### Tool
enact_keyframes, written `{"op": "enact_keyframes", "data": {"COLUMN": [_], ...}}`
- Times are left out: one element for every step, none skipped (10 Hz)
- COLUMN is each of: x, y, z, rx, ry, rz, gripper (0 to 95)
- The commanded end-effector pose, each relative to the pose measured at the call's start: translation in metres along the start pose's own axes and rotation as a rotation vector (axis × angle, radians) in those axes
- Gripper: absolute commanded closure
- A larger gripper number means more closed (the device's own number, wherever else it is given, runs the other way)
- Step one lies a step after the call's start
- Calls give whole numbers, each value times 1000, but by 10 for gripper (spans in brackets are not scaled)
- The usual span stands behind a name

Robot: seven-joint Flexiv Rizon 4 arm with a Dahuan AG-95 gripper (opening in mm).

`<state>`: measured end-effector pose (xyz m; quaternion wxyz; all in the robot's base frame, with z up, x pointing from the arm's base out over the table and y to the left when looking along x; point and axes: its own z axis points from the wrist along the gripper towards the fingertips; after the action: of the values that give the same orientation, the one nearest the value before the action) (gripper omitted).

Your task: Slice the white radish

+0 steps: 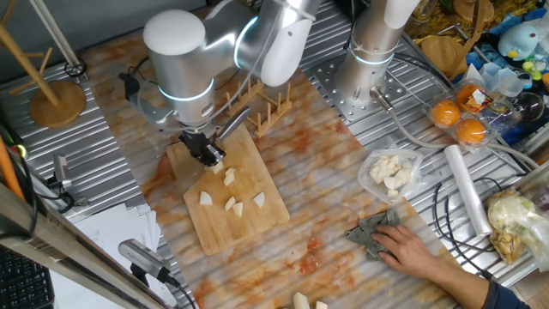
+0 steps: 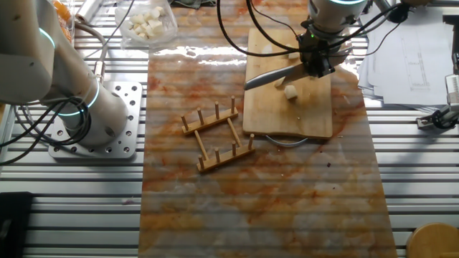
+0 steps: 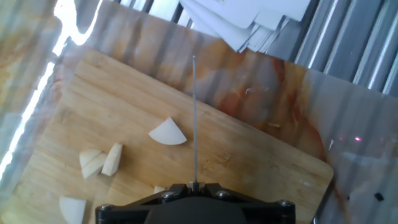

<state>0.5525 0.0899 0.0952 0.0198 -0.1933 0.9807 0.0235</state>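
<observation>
On the cutting board [image 1: 244, 225], the white radish [image 1: 232, 203] lies cut into wedge chunks, just beside and in front of the gripper [image 1: 204, 150], which is clamped on a knife [image 2: 276, 76] (blade edge-on in the hand view). Further right, a clear plastic bag [image 1: 390, 172] holds whitish pieces.

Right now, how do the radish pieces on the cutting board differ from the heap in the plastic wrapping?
The white radish pieces lie scattered singly on the bare cutting board; the wrapped heap sits piled together on clear plastic, off the board. The board pieces are few, the heap many. Both are cream-white chunks.
</observation>
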Motion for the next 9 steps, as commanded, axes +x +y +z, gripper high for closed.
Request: {"op": "enact_keyframes", "data": {"x": [5,8,14,18,20,22,23,25,26], "y": [-1,-1,-1,-1,-2,-3,-3,-4,-4], "z": [1,2,5,5,5,5,5,5,6], "rx": [3,4,4,4,3,5,5,4,6], "ry": [0,0,0,1,5,7,7,8,9], "rz": [1,1,3,4,4,5,5,8,9], "gripper": [950,950,950,950,950,950,950,950,950]}}
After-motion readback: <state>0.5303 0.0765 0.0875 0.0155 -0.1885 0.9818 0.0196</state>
